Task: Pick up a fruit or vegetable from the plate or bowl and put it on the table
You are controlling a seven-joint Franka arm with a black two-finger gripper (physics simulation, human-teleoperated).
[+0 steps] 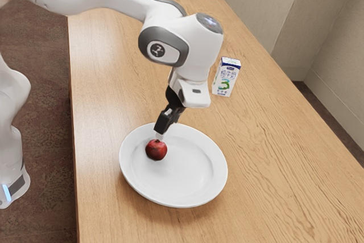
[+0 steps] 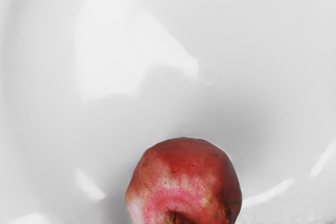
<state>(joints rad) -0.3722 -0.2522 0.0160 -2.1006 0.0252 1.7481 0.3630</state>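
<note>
A gripper (image 1: 160, 135), open or closed impossible to tell, lines up over a pomegranate (image 1: 156, 150) on its plate (image 1: 193, 197), a secure grasp apparently next.

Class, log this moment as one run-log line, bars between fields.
black hand over round red fruit | fruit on round white plate | blue-topped white carton upright on wooden table | placing not done

One red fruit (image 1: 156, 150), left of the exterior view's lower middle — one white plate (image 1: 219, 181), lower middle of the frame — one carton (image 1: 226, 78), upper right of centre; one wooden table (image 1: 278, 169).
</note>
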